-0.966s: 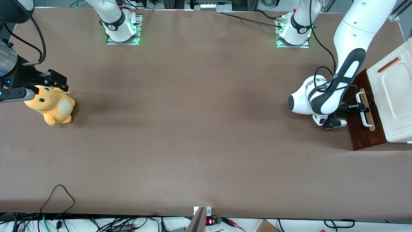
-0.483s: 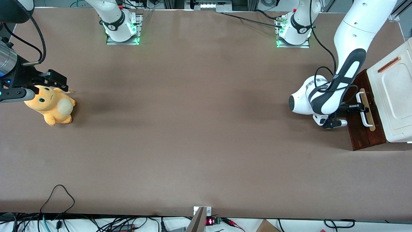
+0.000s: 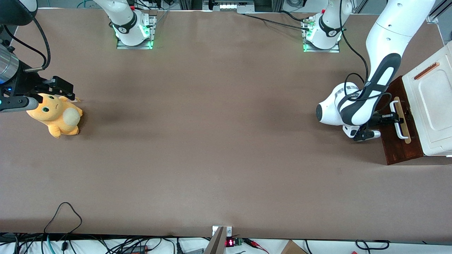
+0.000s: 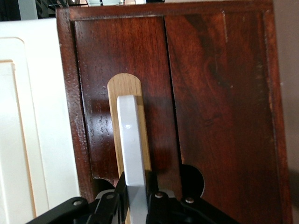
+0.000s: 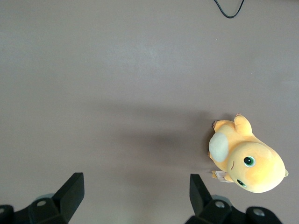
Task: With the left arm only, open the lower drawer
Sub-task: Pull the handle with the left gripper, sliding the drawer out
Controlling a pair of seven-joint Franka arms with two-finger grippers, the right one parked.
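No readable text, label or number anywhere.

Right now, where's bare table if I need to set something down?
Bare brown table runs between the plush toy and the left arm. It is crowded where the gripper sits at the lower drawer's white handle in front of the cabinet.

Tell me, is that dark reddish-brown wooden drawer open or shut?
Shut, apparently: the lower drawer shows only its front, no light inside. The gripper is at the white bar handle.
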